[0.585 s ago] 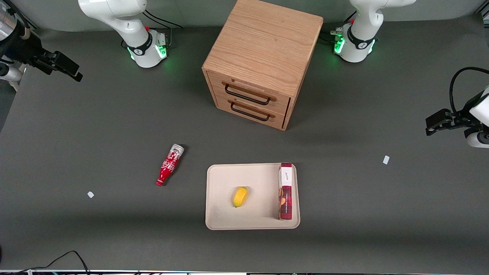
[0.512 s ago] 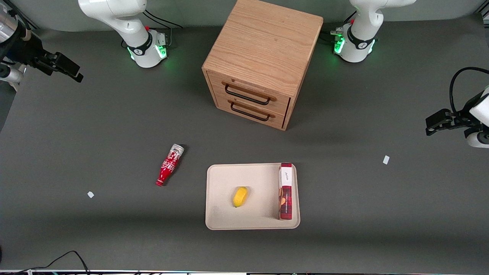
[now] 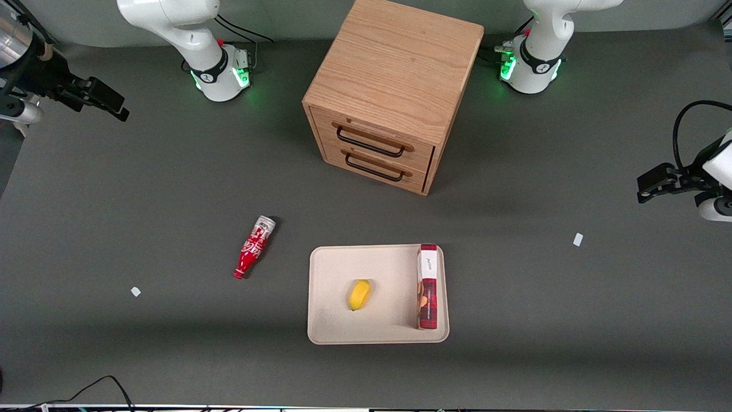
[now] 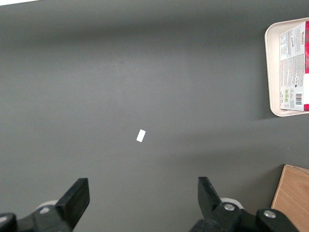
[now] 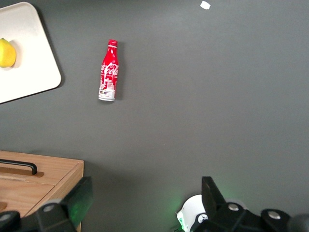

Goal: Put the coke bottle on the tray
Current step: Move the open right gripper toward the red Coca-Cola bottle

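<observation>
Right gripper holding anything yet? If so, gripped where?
Nothing held. The gripper is open, high near the working arm's end of the table, well away from the coke bottle, which lies on its side on the table beside the tray.

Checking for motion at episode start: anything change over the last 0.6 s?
Only the gripper shifted slightly, toward the table's middle, high near the working arm's end of the table and far from the coke bottle; fingers open, holding nothing. The bottle lies where it was on the table beside the tray; the yellow fruit and red-and-white box on the tray are unchanged.
</observation>
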Action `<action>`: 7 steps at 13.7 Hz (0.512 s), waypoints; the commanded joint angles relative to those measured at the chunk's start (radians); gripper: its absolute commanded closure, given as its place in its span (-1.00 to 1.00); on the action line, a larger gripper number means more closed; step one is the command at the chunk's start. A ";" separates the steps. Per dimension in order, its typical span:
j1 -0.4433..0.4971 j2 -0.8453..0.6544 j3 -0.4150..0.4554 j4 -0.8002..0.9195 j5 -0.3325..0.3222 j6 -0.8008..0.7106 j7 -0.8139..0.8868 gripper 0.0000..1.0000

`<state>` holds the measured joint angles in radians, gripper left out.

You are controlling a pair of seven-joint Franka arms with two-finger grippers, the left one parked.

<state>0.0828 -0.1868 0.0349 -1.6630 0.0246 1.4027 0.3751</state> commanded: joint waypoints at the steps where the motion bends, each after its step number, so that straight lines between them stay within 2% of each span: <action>1: 0.005 0.172 0.019 0.152 0.078 -0.021 0.019 -1.00; 3: 0.005 0.306 0.063 0.166 0.098 0.060 0.147 -1.00; 5: 0.008 0.444 0.117 0.138 0.086 0.183 0.301 -1.00; 7: 0.024 0.573 0.129 0.114 0.052 0.299 0.436 -1.00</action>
<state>0.0922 0.2584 0.1538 -1.5785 0.0956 1.6413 0.6865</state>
